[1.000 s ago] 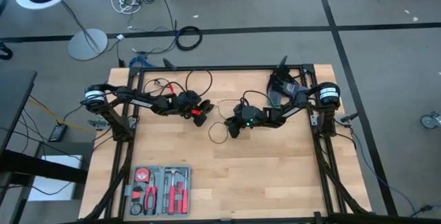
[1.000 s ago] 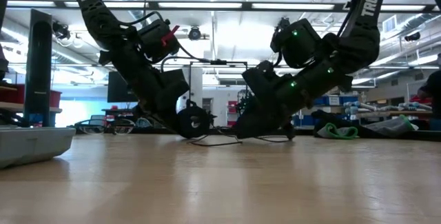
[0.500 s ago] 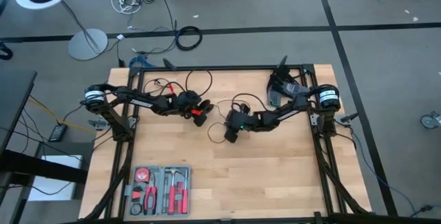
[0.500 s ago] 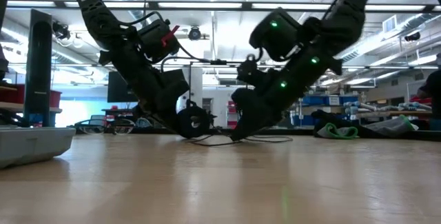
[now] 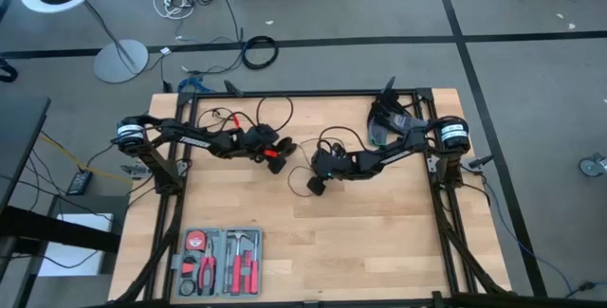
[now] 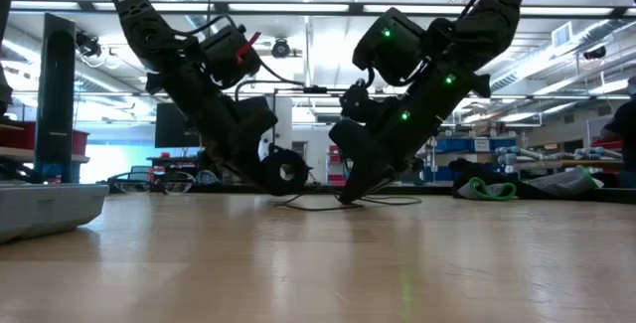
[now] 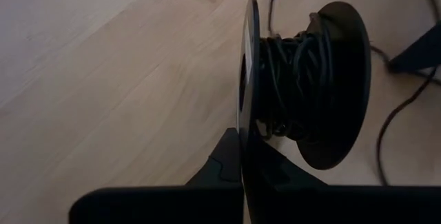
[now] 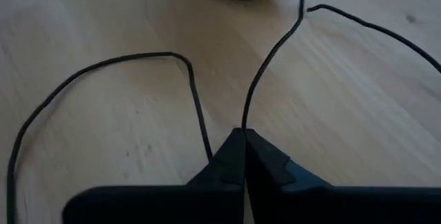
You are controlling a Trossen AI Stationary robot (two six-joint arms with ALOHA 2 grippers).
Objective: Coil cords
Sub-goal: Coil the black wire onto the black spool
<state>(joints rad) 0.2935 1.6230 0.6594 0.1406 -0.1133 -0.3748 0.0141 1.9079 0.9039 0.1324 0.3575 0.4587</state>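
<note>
While clamped shut on one thin flange of the black reel (image 7: 303,79), holds it on edge close above the wooden table (image 5: 379,242), near the middle: so much for the left gripper (image 7: 242,138). Probably gripped by the rim rather than the core so as to leave the core free and keep the turns of thin black cord (image 7: 289,72) already wound there from sliding off.

Just beside the reel, toward the right arm's side, pinches a loose run of that same cord low over the wood, with the right gripper (image 8: 242,140) fully closed on the strand. From the pinch, leads up in a gentle curve toward the reel's dark edge. Beside it, lies slack on the table in a wide open loop, touching nothing else.

Looks like a grip taken close to the reel on purpose: short enough to steer the strand round the core, with the slack left free to trail behind. Judged part-way through, given a fair bundle on the reel and loose loops left on the boards.

Worth care with so fine a strand between closed fingers: could slip through, or snag on the flange edge.

At the table's near left corner, well apart from both arms, a grey tool tray (image 5: 220,261) with red-handled tools.
</note>
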